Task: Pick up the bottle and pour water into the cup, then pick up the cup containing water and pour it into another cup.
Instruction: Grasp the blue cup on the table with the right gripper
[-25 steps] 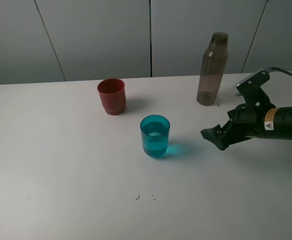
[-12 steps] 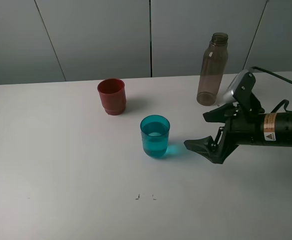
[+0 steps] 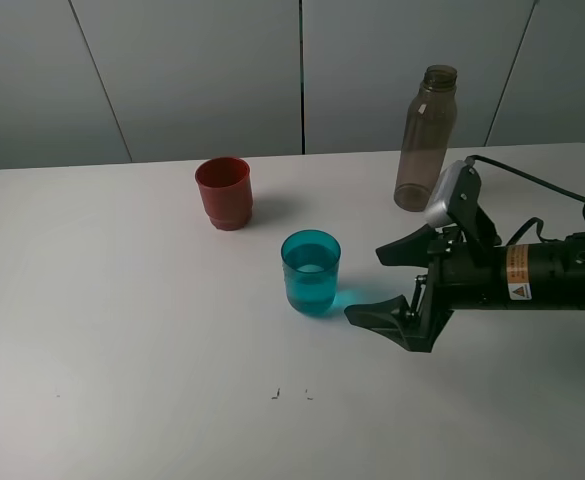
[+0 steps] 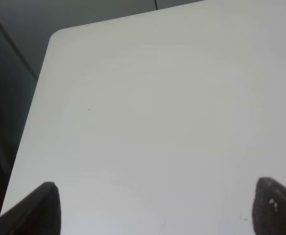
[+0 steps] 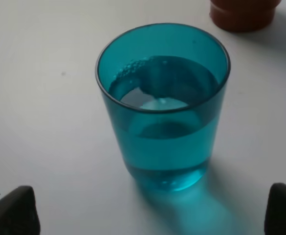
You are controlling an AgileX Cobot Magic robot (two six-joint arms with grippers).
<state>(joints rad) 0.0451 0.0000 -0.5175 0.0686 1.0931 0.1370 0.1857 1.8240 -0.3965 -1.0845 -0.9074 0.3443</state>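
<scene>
As teal cup (image 3: 310,272) is sitting water-filled mid surface (image 3: 122,330), R fingers (image 3: 377,314) are hovering wide open just right of it, lined up to straddle it. Upright bottle (image 3: 424,140) is standing far right, red cup (image 3: 223,192) waiting far left. L fingers (image 4: 275,205) are spread, empty.

The high camera looks down from the near side across the whole counter (image 3: 122,330) to the far wall (image 3: 192,70). The right wrist camera sits close before the teal cup (image 5: 162,105), facing left. The left wrist camera faces the counter's far left corner. All three views catch the red cup (image 3: 223,190).
</scene>
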